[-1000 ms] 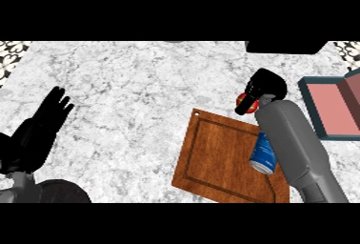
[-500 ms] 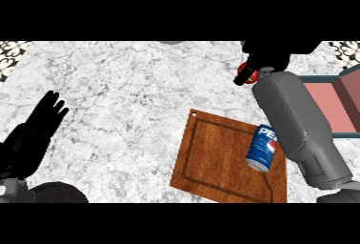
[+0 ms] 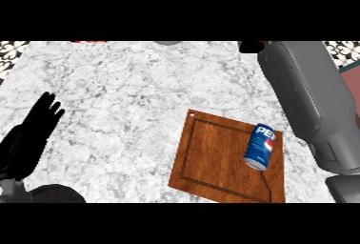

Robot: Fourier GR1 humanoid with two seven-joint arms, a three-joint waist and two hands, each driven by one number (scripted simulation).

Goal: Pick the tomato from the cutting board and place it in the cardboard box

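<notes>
The wooden cutting board (image 3: 215,162) lies on the marble counter, right of centre, and no tomato shows on it or anywhere else. My right forearm (image 3: 309,105) rises along the right side. Of my right hand (image 3: 250,46) only a black sliver shows at the top edge, so whatever it holds is hidden. A strip of the cardboard box (image 3: 352,81) with a pinkish inside peeks out behind the forearm at the right edge. My left hand (image 3: 32,133) rests open at the left, fingers up.
A blue Pepsi can (image 3: 261,147) lies on its side on the board's right part, close to my right forearm. A red scrap (image 3: 88,42) and a grey shape (image 3: 166,43) show at the counter's far edge.
My right hand, seen shut on the red tomato before, has risen and moved away toward the top edge until the hand and the tomato are almost out of sight. The left hand stays put.
</notes>
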